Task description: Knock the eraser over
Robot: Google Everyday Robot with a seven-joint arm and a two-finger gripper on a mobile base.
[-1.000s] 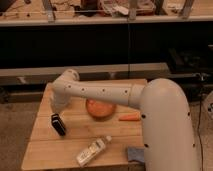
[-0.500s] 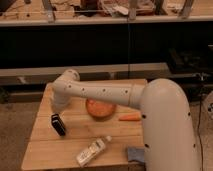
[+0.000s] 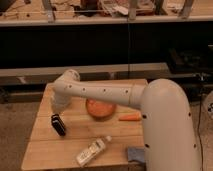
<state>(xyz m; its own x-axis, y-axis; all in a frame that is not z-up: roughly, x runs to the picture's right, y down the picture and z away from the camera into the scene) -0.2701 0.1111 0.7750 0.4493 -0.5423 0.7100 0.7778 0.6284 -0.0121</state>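
So the claw (image 3: 59,106) is pinched closed on the eraser (image 3: 58,124), which hangs tilted over the left side of the wooden worktop (image 3: 45,150). White bottle (image 3: 93,151) lies nearer the front edge.

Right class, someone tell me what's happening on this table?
A white robot arm reaches across a wooden table. Its tool, shut, hangs at the left side gripping the eraser, a small black block that leans slightly but is not yet lying flat. On the table are an orange bowl, a carrot, a white bottle lying down, and a blue-grey cloth.
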